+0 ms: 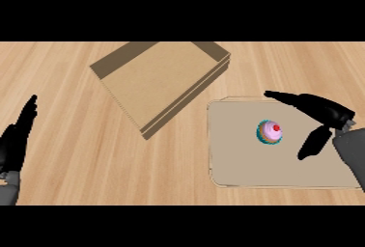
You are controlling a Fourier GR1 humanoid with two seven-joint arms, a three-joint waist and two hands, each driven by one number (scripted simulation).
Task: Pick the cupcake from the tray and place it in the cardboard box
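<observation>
A cupcake (270,132) with pink frosting, a red cherry and a teal wrapper stands near the middle of a flat beige tray (242,164) at the right. My right hand (324,116) hovers just right of the cupcake, open, fingers stretched above it and thumb below, not touching it. An open cardboard box (160,77) sits tilted at the upper middle, with nothing inside. At the left edge my left hand (16,140) rests open, fingers pointing up.
The wooden counter (85,159) spreads under everything. The box's near corner lies well to the left of the tray's left edge, with a wide strip of counter between them.
</observation>
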